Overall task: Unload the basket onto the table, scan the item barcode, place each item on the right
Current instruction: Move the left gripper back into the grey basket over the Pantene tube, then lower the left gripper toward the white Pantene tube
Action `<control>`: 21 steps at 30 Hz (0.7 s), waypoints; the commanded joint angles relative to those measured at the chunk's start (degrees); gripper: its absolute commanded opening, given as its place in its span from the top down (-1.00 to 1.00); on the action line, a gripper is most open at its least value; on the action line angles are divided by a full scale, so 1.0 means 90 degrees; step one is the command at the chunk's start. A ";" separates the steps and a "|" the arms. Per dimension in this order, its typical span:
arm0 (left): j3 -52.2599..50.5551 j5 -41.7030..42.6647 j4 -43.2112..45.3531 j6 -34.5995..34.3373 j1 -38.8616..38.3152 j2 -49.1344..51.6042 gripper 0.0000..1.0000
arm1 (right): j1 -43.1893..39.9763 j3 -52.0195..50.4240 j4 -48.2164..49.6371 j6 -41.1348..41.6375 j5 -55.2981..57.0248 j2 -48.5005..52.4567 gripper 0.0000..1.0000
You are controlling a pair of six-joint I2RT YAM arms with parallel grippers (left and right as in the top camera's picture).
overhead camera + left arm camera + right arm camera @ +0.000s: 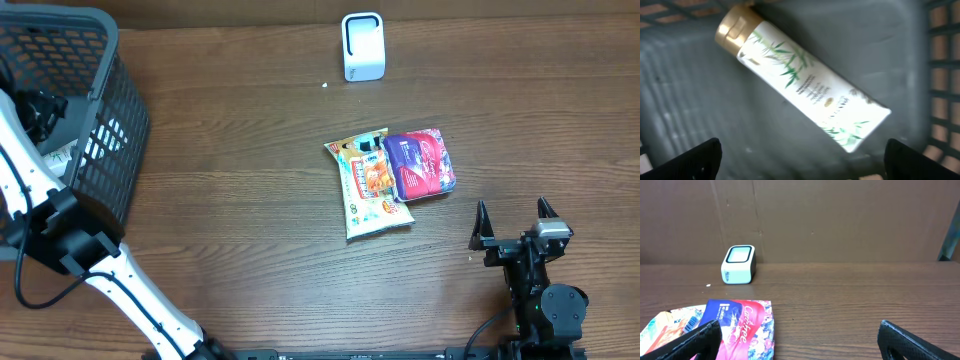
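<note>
Now, far left, the grey mesh basket point(112, 130) holds the white gold-capped tube point(805, 90), left fingers point(695, 160) spread above it. Brown wood-grain bench point(240, 200): white scanner point(362, 46) at back, two overlapping packets point(375, 190), right fingers point(481, 225) spread wide; brown wall point(840, 220) behind.

You see scanner point(362, 46) at far edge | purple packet point(424, 163) overlapping yellow packet point(368, 192) mid-table | right gripper point(512, 206) spread wide, near them | left arm point(28, 170) in basket point(112, 120)
</note>
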 commanded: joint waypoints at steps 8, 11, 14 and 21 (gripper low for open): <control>0.0068 -0.0697 -0.0143 0.0012 -0.0049 0.0233 -0.92 | -0.0015 -0.0066 0.0036 -0.0027 0.0063 -0.0063 -1.00; 0.0068 -0.0602 -0.0112 0.0017 -0.0049 0.0236 -0.90 | -0.0015 -0.0066 0.0036 -0.0027 0.0063 -0.0063 -1.00; 0.0068 -0.0364 -0.0046 0.0228 -0.0056 0.0236 -0.89 | -0.0012 -0.0066 0.0036 -0.0027 0.0063 -0.0063 -1.00; 0.0061 -0.0170 0.0012 0.0651 -0.0192 0.0362 -0.94 | -0.0015 -0.0066 0.0036 -0.0027 0.0063 -0.0063 -1.00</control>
